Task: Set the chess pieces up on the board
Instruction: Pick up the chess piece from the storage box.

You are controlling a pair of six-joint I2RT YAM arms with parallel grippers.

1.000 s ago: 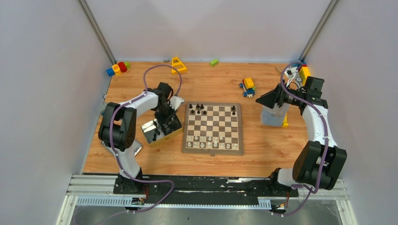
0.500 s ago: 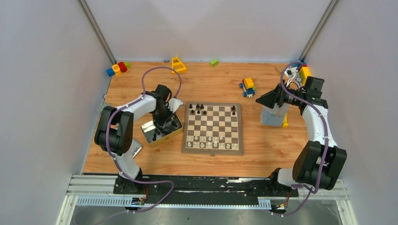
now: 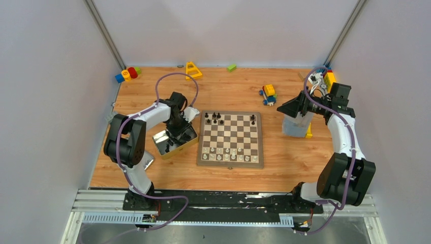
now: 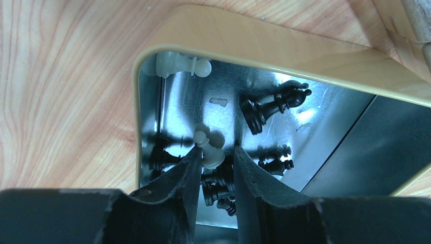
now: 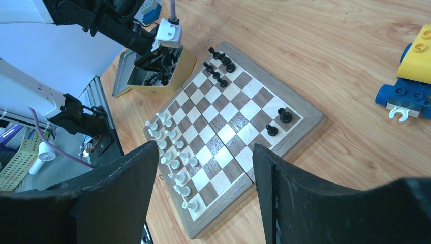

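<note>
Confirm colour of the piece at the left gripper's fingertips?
Pale white pawn, inside the tin at the left gripper; left wrist view shows it best.

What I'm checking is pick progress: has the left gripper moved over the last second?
Barely: in the top view the left gripper has stayed over the tin, which stays put.

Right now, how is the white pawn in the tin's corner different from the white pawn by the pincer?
The corner pawn lies flat on its side against the tin wall, alone. The other pawn sits tilted between the left pincer fingers, among black pieces. Both are pale, the same shape, and inside the tin.
</note>
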